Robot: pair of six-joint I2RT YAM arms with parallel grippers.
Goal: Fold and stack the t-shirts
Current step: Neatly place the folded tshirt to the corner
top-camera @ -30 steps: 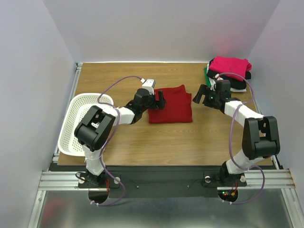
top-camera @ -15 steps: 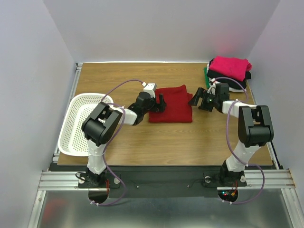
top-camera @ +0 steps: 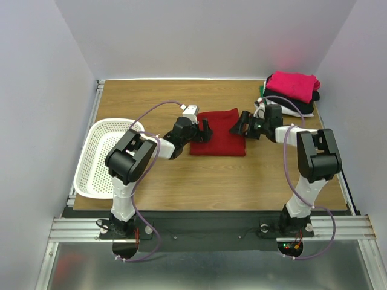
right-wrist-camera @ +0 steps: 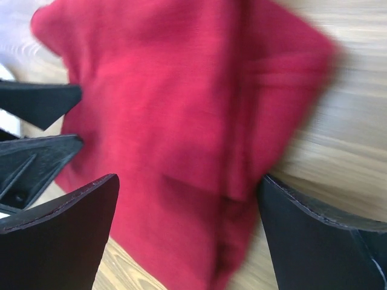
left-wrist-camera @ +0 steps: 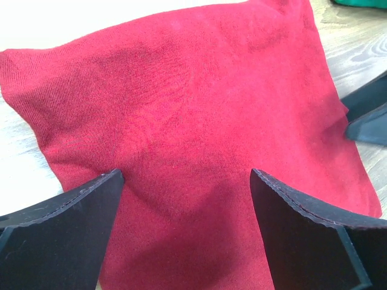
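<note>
A dark red t-shirt (top-camera: 219, 133) lies folded flat in the middle of the table. My left gripper (top-camera: 204, 130) is open at its left edge, its jaws spread over the cloth (left-wrist-camera: 181, 109) with nothing held between them (left-wrist-camera: 184, 175). At the shirt's right edge my right gripper (top-camera: 237, 125) is also open, straddling the folded corner (right-wrist-camera: 181, 103) without clamping it (right-wrist-camera: 188, 181). Each wrist view shows the other gripper's fingers (left-wrist-camera: 369, 115) (right-wrist-camera: 42, 103) across the shirt. At the back right is a stack with a bright pink shirt (top-camera: 294, 83) on top and black (top-camera: 304, 104), white and green beneath.
A white perforated basket (top-camera: 97, 157) sits at the table's left edge, beside the left arm. The shirt stack fills the back right corner, close behind the right arm's wrist. Walls enclose the table on three sides.
My right gripper has moved left from beside the stack to the red shirt's right edge. The left arm shifted slightly; its gripper stays at the shirt's left edge. Both jaws remain open.
</note>
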